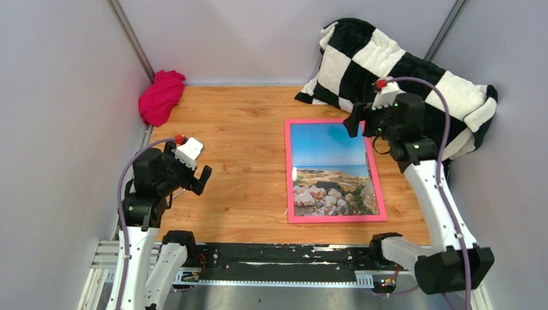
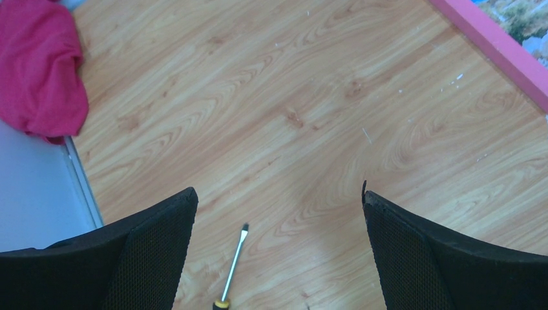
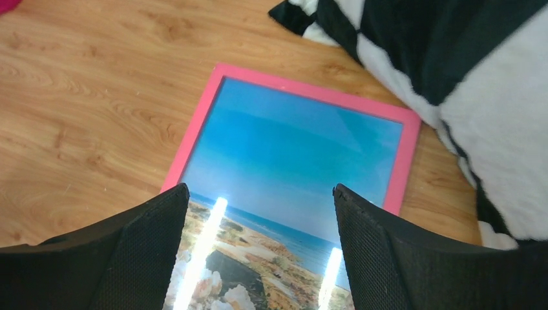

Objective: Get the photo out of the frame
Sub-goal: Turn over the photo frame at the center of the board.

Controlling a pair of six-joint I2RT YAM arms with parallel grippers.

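Observation:
The pink-bordered frame (image 1: 287, 169) lies flat, face up, right of the table's middle. The photo (image 1: 331, 169) of blue sky, sea and pale rocks sits inside it. In the right wrist view the frame (image 3: 194, 126) and photo (image 3: 291, 155) lie below my right gripper (image 3: 258, 197), which is open, empty and held above the photo. In the top view the right gripper (image 1: 357, 123) hovers over the frame's far right corner. My left gripper (image 1: 200, 181) is open and empty above bare wood at the left. The frame's edge (image 2: 497, 45) shows at the left wrist view's top right, far from that gripper (image 2: 279, 197).
A screwdriver (image 2: 232, 268) lies on the wood under the left gripper. A magenta cloth (image 1: 160, 97) sits at the back left corner, also in the left wrist view (image 2: 39, 64). A black-and-white checkered pillow (image 1: 400, 71) fills the back right, touching the frame's far corner. Grey walls enclose the table.

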